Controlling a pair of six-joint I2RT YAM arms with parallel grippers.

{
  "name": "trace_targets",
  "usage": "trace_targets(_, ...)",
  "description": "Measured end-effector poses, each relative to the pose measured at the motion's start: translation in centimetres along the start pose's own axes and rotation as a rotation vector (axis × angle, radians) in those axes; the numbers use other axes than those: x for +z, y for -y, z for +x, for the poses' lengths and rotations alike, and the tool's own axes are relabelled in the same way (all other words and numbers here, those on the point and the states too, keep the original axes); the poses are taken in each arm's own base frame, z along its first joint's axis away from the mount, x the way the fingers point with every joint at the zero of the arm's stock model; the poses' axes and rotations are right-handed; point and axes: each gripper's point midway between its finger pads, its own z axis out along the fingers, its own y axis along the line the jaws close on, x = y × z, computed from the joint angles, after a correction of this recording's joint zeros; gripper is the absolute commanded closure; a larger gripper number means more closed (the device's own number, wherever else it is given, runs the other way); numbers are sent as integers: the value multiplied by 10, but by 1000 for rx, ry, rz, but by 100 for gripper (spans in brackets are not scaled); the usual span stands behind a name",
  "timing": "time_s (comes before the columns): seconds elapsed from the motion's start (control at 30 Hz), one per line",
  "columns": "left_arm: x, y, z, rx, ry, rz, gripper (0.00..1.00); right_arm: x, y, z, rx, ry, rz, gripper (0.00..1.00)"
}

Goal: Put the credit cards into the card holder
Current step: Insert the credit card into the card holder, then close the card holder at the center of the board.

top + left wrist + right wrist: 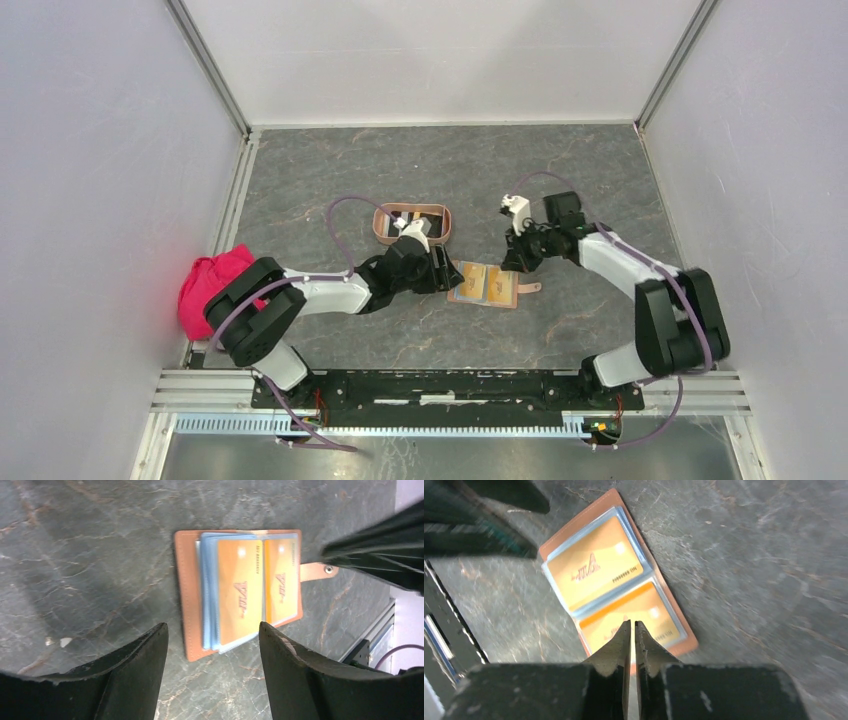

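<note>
Left fingers: The left gripper [212,627] stands wide open and holds nothing; its dark fingers [140,675] flank the near end of an open brown card holder.
Right fingers: The right gripper [632,625] is closed to a thin slit with nothing between the tips, poised over one orange card; contact cannot be told.
Credit cards: Two orange credit cards [240,592] lie side by side in the card holder's clear sleeves, its snap tab [317,571] sticking out at one end.
Box: The salmon-pink open box [381,226] sits just behind the left gripper, apart from the card holder; its dark contents are too small to make out.
Surroundings: A grey stone-patterned table [330,170], with a red cloth [205,285] at its left edge.
</note>
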Motion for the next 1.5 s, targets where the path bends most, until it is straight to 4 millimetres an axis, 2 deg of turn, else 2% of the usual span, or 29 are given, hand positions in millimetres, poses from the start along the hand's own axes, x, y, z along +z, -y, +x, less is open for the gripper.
trace_targets(0.1,3,-11,4,-47,-18,-13,24,-27,2,-4,-73,77,-29,81)
trace_targets(0.17,4,-14,6,-71,-23,-16,24,-36,3,-3,-107,104,-41,83)
trace_targets(0.27,6,-12,6,-88,-32,5,25,-30,-3,14,-121,65,-102,89)
trace_targets(0.43,10,-6,8,-118,-43,49,24,-8,1,62,-30,-109,-161,92)
trace_targets(0.47,10,-5,8,-125,-43,58,24,-7,0,66,-17,-120,-173,92)
trace_targets(0.8,13,4,13,-191,-58,133,24,-7,4,67,11,-171,-165,92)
trace_targets(1.1,14,10,20,-258,-60,226,34,-7,4,67,20,-178,-168,92)
trace_targets(1.5,20,38,33,-370,-120,427,39,-7,4,67,21,-179,-168,91)
